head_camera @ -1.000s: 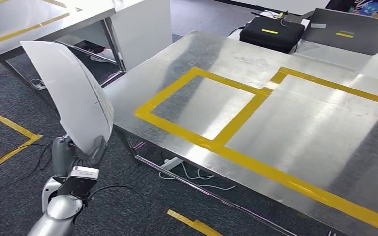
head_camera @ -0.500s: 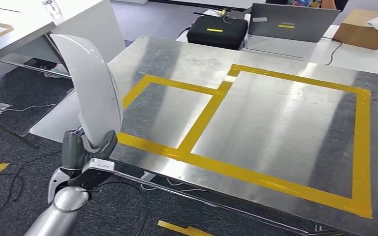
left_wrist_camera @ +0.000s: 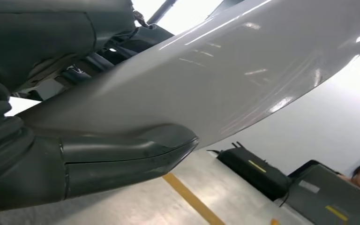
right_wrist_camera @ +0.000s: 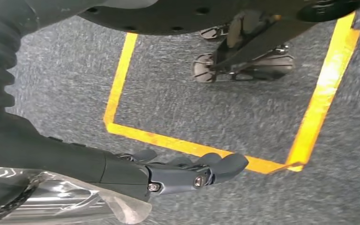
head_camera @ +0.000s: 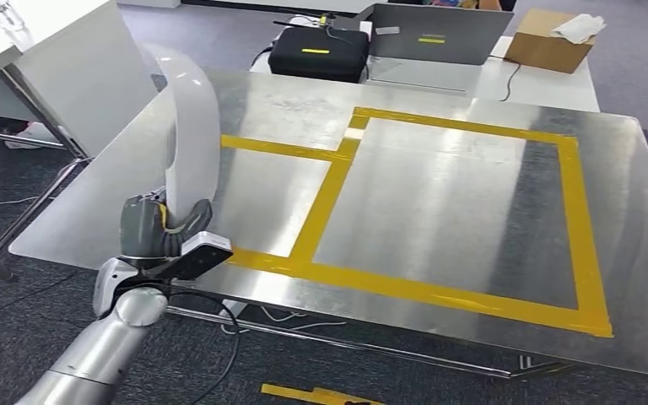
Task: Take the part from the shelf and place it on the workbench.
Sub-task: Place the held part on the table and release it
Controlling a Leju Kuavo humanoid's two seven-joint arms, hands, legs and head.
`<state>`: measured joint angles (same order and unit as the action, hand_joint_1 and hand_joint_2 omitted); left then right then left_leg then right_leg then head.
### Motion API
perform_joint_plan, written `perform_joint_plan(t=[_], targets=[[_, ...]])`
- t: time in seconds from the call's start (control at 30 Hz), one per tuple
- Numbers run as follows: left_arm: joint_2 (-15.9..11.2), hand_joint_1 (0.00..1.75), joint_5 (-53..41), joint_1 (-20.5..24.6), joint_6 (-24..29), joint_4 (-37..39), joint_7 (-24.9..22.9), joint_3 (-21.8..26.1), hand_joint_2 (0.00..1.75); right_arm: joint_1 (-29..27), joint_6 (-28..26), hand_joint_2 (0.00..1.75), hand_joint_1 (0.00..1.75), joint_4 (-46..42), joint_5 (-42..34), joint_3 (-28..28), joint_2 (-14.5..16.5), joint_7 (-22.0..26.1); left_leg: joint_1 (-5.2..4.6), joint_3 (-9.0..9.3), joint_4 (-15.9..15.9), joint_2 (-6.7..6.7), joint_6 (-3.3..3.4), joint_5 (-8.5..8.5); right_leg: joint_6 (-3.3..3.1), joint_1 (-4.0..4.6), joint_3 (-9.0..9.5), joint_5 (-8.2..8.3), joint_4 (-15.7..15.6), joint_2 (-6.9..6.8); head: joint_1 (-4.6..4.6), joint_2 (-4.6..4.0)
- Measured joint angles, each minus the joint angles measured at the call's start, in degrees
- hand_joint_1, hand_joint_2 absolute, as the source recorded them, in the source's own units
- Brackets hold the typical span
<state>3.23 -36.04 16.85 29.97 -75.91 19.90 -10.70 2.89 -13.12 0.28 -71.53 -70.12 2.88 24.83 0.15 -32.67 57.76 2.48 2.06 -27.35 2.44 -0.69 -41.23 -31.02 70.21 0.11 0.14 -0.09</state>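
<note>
White, the curved part stands upright in the gripping left hand at the desk's near-left edge, the taped squares ahead to its right.

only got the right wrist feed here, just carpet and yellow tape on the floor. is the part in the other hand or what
Observer: Yes. In the head view the left hand grips the white curved part by its lower end and holds it upright.
Operator: is it over the workbench
Observer: It stands at the near left edge of the steel workbench, not set down.
Operator: anything in the way on the bench
Observer: The yellow tape rectangles on top look bare. A black case and a laptop sit on the white table behind.
Operator: and my right hand, holding anything
Observer: No, the right hand hangs over the floor, holding nothing.
</note>
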Motion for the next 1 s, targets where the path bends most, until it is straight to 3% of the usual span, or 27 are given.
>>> perform_joint_plan(t=[0.07, 0.13, 0.27, 0.6, 0.87, 1.0], targets=[[-0.17, 1.75, -2.82, 1.92, 0.34, 2.51, -1.58, -0.05, 1.75, 0.0, 0.06, 1.75, 0.0, 0.0, -0.05, -0.04, -0.01, -0.14, -0.19, 0.18, 0.19, 0.65, -0.4, -0.34, -0.34, 0.15, 4.16, 3.48, -7.95, -0.75, 0.01, 0.0], [-0.38, 1.75, -6.65, 4.06, 0.55, 5.15, -3.61, -0.38, 1.75, 0.03, 0.46, 1.75, 0.0, -0.01, -0.13, -0.11, -0.02, -0.57, -0.44, 0.14, 0.48, 1.0, -0.8, -0.59, -0.65, 0.31, 6.64, 4.47, -12.3, -1.2, -0.07, 0.0], [-0.54, 1.75, -13.13, 7.7, 0.23, 10.31, -7.38, -1.8, 1.75, 0.05, 1.37, 1.75, 0.0, -0.02, -0.29, -0.43, -0.02, -1.55, -0.54, 0.19, 0.41, 1.09, -0.1, -0.48, -0.67, 0.44, 6.92, 4.46, -12.72, -1.13, -0.13, 0.0], [-0.69, 1.75, -31.73, 17.38, -5.24, 26.26, -19.66, -8.01, 1.75, 0.07, 3.85, 1.75, 0.0, -0.02, -0.91, -1.37, -0.04, -1.83, -0.42, 0.4, -0.25, 1.04, -1.11, -0.01, -1.27, 0.59, 6.88, 4.37, -12.64, -1.21, -0.11, 0.0], [-0.56, 1.75, -42.5, 22.19, -13.42, 36.03, -29.03, -12.51, 1.75, -0.09, 6.48, 1.75, 0.0, -0.02, -1.04, -1.76, -0.26, -0.61, -0.49, 0.39, -0.24, 1.04, -1.23, 0.04, -1.3, 0.5, 6.91, 4.47, -12.65, -1.25, -0.09, 0.0], [-0.54, 1.75, -44.49, 23.55, -15.85, 39.79, -31.47, -13.51, 1.75, -0.23, 6.93, 1.75, 0.0, -0.01, -1.3, -1.84, -0.56, -0.43, -0.55, 0.38, -0.22, 1.04, -1.23, 0.04, -1.28, 0.44, 6.92, 4.49, -12.66, -1.25, -0.09, 0.0]])
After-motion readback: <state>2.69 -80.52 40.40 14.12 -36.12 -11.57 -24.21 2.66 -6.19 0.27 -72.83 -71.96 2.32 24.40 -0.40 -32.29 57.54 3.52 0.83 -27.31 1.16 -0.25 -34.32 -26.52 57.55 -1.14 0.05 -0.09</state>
